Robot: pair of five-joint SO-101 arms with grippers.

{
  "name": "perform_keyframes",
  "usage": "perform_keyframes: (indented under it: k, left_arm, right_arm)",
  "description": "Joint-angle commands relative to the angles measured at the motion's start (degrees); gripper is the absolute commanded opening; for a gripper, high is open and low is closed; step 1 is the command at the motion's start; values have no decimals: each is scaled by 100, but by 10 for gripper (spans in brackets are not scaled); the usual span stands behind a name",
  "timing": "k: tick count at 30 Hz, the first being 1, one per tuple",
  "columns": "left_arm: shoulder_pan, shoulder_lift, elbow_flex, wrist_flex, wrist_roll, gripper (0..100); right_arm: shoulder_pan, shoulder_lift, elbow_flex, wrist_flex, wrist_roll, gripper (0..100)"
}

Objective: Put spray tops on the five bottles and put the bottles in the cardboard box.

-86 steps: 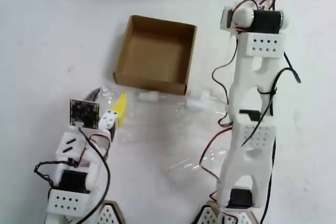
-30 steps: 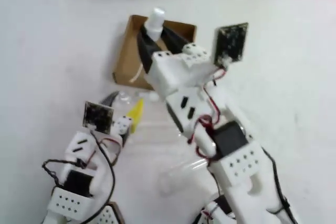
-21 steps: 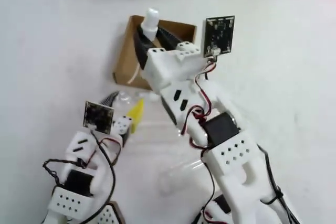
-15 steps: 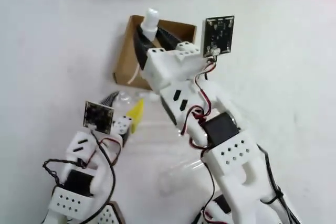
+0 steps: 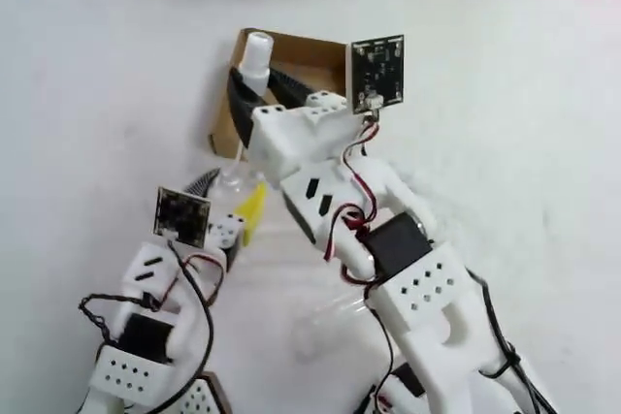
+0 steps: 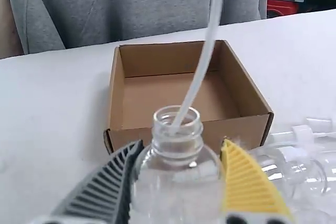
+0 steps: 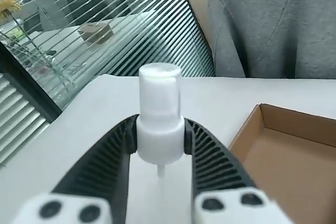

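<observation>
A: Right gripper clamped on spray top; since half a second ago it slid sideways toward the left arm.
B: Cap end up, tube slanting down into the bottle neck. The left gripper grips that upright bottle, cardboard box just beyond it.

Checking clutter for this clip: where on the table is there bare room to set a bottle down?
Bare table lies left of the cardboard box and right of the right arm. The box floor is bare too. Crowded: the strip between the box's near wall and the arm bases, with loose bottles, spray tops and the left gripper holding a bottle.
</observation>
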Motion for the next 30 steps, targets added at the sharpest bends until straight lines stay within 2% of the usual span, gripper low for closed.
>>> perform_keyframes:
  k: [1,10,19,30]
  left_arm:
    - [31,-119,-35,-114,-44,20]
    - [31,-119,-35,-105,-44,20]
    - [31,-119,-35,-105,-44,20]
    - [31,-119,-35,-9,-44,20]
  right_arm:
    - [-31,-136,-62,22,9,16]
    - [-189,-101,431,-84,9,17]
    - [-286,-92,1723,-1982,9,17]
    - [-549,-92,2295,-2097,9,17]
